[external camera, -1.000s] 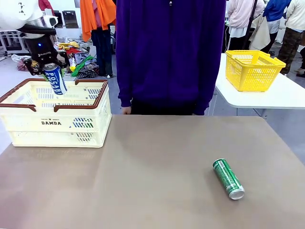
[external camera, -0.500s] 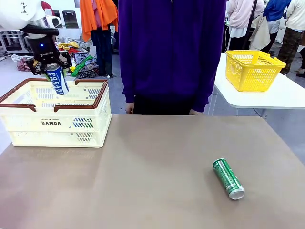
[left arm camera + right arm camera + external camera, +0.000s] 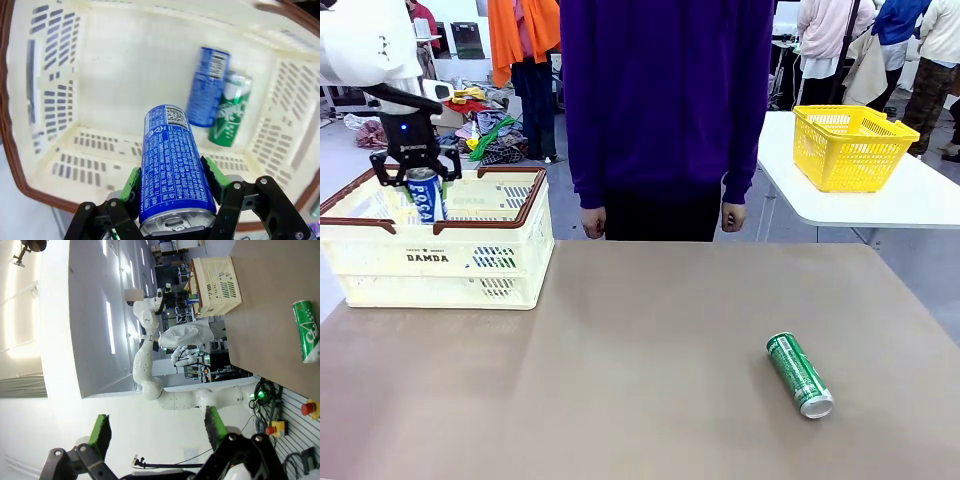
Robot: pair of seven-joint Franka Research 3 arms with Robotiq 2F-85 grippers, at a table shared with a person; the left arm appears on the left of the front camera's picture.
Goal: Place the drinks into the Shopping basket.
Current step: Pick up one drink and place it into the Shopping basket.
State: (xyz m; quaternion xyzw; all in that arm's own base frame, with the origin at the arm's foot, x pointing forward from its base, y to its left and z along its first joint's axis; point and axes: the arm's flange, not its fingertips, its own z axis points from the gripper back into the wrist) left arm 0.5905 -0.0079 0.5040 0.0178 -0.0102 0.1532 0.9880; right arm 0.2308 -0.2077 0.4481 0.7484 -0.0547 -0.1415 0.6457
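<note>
Here the left end effector (image 3: 172, 187) is clamped on a slim blue aluminium can with white lettering (image 3: 170, 150), its green pads (image 3: 131, 186) pressed against the can's two sides close to the silver top end. In the front view the held can stands roughly upright, its lower part sunk below the reddish-brown rim of the large cream-white slotted plastic Shopping basket (image 3: 440, 262); whether its base touches the basket floor cannot be told. On that floor, seen from the left wrist, a second blue can (image 3: 207, 85) and a green can with white lettering (image 3: 229, 116) lie side by side, touching, near one wall. The basket sits at the far left of the grey-brown table (image 3: 640, 340). The right end effector (image 3: 159, 432) has its fingers wide apart with nothing between them, away from the table. Another green aluminium can (image 3: 799, 374) lies on its side on the table's right part, well apart from the basket. A person in a purple top (image 3: 665, 100) stands at the far edge, both hands hanging down. Beyond, a bright yellow basket (image 3: 848, 145) rests on a white side table (image 3: 910, 205).
</note>
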